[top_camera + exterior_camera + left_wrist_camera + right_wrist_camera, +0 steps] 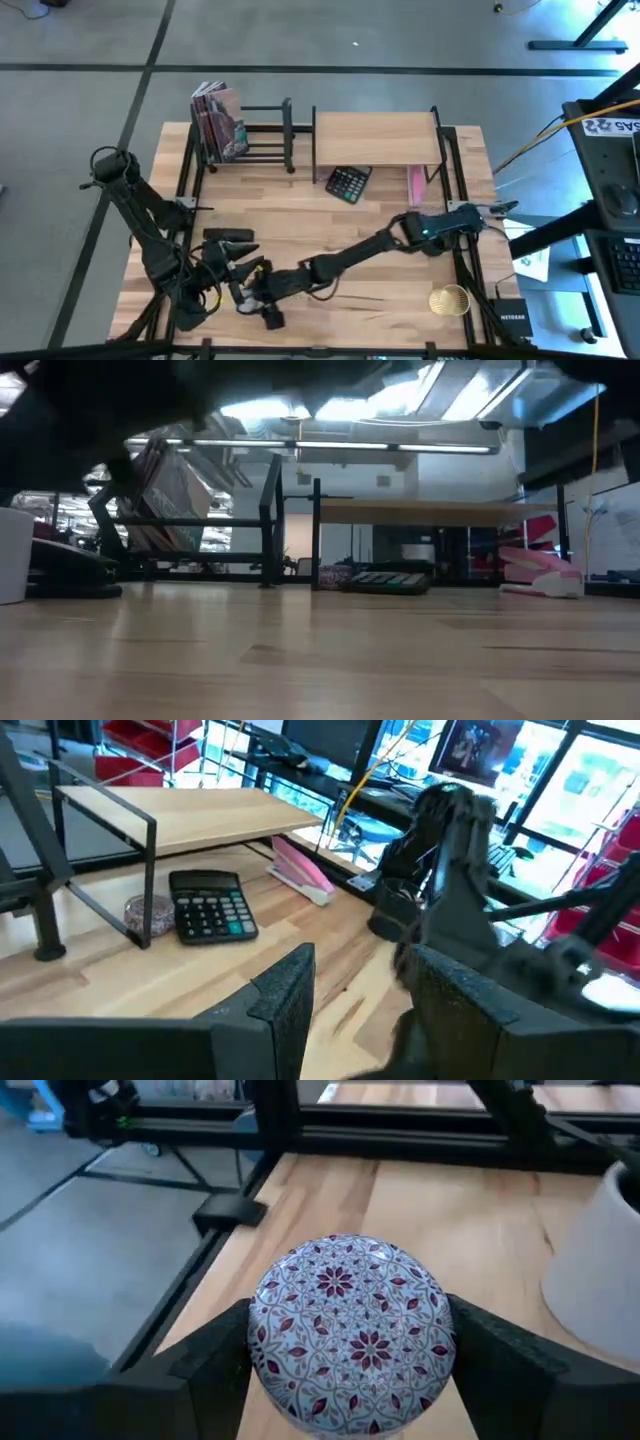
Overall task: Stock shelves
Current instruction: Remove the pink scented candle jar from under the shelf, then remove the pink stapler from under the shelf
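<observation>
Two grippers meet at the table's near-left corner. Left gripper [232, 262] hovers there, fingers spread and empty. Beside it, right gripper [350, 1370] clamps a round patterned tin [350, 1330]: the pickup step, by my reading. Next the tin needs carrying far across to the book rack [262, 135] or, further right, the board shelf [378, 138].

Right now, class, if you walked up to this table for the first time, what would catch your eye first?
First, the round tin with a red-and-blue floral lid, clamped between the right gripper fingers near the table's front left corner. Next, the light-wood board shelf on black uprights at the back, with a black calculator and pink stapler underneath. Beside it, the black metal-bar book rack holds leaning books.
</observation>
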Controlling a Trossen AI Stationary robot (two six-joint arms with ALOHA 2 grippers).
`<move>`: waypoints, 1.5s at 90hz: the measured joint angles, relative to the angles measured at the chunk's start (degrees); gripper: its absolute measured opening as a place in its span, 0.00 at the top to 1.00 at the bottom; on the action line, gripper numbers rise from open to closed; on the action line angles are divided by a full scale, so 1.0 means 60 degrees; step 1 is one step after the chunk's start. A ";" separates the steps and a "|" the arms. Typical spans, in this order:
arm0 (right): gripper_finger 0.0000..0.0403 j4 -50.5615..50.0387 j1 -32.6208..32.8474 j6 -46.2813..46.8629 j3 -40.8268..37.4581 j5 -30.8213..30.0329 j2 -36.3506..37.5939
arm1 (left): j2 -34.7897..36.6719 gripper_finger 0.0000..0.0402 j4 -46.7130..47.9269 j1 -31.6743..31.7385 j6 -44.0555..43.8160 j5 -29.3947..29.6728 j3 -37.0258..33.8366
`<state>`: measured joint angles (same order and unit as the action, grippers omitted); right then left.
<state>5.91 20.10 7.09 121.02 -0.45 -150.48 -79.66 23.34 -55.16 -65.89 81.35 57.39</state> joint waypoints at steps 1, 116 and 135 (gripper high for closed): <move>0.35 -0.0001 -0.0020 0.0000 0.0090 0.0001 -0.0078 | 0.0000 0.64 -0.0008 0.0000 -0.0009 -0.0020 0.0000; 0.17 -0.1289 0.0436 -0.2142 0.1769 -0.1868 -0.0672 | 0.0131 0.64 -0.0643 -0.0739 0.0385 0.0364 0.0011; 0.24 -0.4040 0.0973 -0.3525 0.1780 -0.5460 -0.0247 | 0.0131 0.64 -0.0657 -0.0820 0.0417 0.0553 0.0007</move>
<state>-18.33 25.94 -14.06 131.70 -33.21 -151.96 -78.87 19.40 -60.07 -63.39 84.66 57.43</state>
